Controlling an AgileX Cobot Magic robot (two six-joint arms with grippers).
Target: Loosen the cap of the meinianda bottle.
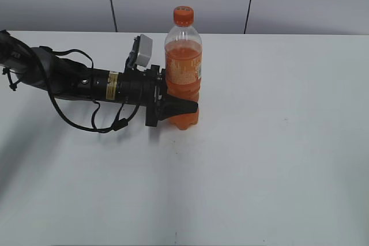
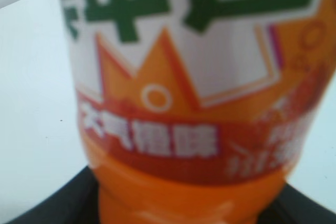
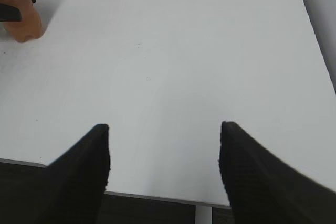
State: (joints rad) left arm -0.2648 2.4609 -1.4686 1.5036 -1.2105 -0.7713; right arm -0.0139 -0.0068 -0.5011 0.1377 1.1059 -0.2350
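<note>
Nearest to me is the bare stretch of white table, with nothing on it this side of the meinianda bottle. The bottle stands upright a little left of the table's middle, and everything else arranges itself around it.

To the bottle's left the left arm lies low along the table, and the left gripper is wrapped about the bottle's waisted lower body, one dark finger showing across the front just above the base. From the left wrist view the label fills the picture and dark finger edges sit at either lower corner, so the jaws look clamped on the bottle. I take that low hold as a brace: it pins the bottle to the table so it cannot spin or tip when the top is twisted.

Above the grip, the cap sits on the neck, clear of any finger, apparently still untouched.

The right gripper is well off from the bottle, out of the exterior view; its own camera shows two fingers spread wide with only table between them, holding nothing. The bottle's base appears far off in that view's upper left corner. I'd guess it is left open to come over the cap.
</note>
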